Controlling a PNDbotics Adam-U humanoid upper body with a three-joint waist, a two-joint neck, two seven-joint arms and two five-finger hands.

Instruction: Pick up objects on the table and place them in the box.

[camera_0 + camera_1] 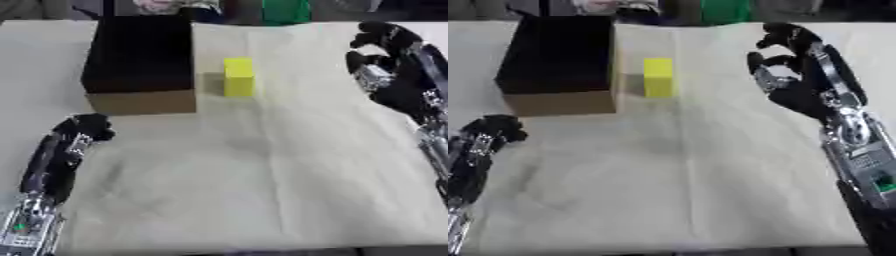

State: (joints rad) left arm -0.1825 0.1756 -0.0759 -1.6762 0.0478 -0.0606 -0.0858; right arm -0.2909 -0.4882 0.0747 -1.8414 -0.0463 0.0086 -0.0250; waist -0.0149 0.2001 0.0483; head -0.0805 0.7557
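Toward the upper middle of the frame, 1 yellow block stands upright on the pale table, just beside the right wall of the box, with a narrow shadowed gap between them. That box is dark and open-topped, with a brown cardboard front, and sits in the upper left.

At the upper right, the right hand hangs above the table with fingers and thumb curved apart and nothing between them; it is well apart from the block. At the lower left, the left hand lies low near the table with its fingers curled in on themselves, holding nothing, though the blur makes that reading less than certain.

As a judgement, the block looks rigid and light, probably foam or wood, with flat smooth faces that would not deform under a pinch. Being about as tall as it is wide, it should not easily tip if nudged from 1 side. The safest hold seems to be across 2 opposite flat faces near the upper half, approached from the right or from above, since the box wall crowds its left face. No object appears to be inside the box yet, though its dark interior hides much.
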